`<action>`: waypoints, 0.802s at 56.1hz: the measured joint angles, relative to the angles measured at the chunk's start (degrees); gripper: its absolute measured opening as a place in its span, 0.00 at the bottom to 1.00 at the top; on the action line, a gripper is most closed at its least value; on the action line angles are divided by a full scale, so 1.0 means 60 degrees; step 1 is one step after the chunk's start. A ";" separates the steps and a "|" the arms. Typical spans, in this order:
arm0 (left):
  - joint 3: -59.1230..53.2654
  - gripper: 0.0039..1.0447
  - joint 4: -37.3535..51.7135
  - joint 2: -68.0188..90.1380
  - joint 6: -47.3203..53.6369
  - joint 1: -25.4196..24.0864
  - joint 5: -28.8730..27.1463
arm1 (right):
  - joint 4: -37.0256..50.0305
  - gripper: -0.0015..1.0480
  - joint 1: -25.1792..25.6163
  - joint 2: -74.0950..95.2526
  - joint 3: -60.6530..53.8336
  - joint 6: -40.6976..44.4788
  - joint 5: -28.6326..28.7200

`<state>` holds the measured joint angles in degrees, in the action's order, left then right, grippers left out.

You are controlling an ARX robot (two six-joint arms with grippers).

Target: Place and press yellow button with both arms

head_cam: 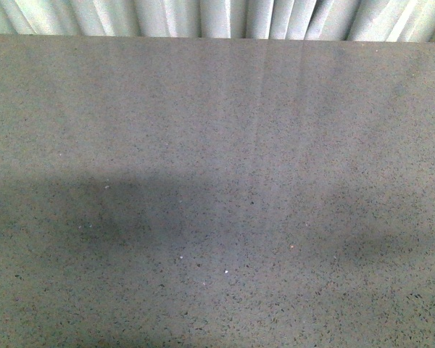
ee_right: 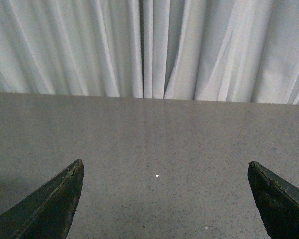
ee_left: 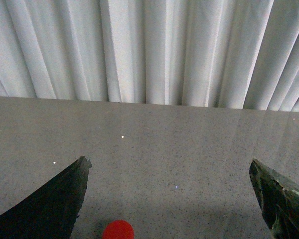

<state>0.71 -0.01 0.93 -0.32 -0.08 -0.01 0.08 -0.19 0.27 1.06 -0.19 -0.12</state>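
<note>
Front: surface (head_cam: pixel 217 181) runs up to the curtain (head_cam: pixel 203 18); button not visible.
Left wrist: left gripper (ee_left: pixel 169 162) spread wide, empty. Red cap (ee_left: pixel 118 230) sits on its side away from the curtain; you couldn't mistake it for yellow.
Right wrist: right gripper (ee_right: pixel 165 163) spread wide, empty. Button unseen, so you'd reach blind.

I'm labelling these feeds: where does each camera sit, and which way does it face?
Front view: on the robot's body between the arms, looking down across the grey table to the curtain; no arm shows.
Left wrist view: on the left wrist, facing across the table to the curtain; the open left gripper shows, with a red rounded thing close by.
Right wrist view: on the right wrist, facing likewise; the open right gripper shows.
Shared: all three see the table and curtain.
</note>
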 joint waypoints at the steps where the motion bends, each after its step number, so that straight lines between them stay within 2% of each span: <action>1: -0.0004 0.91 0.0000 0.0000 0.0000 0.0000 0.0000 | 0.0000 0.91 0.0000 0.0000 0.0000 0.0000 0.0000; 45: -0.0004 0.91 0.0000 0.0000 0.0000 0.0000 0.0000 | 0.0000 0.91 0.0000 0.0000 0.0000 0.0000 0.0000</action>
<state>0.69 -0.01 0.93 -0.32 -0.08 -0.01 0.08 -0.19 0.27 1.06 -0.19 -0.12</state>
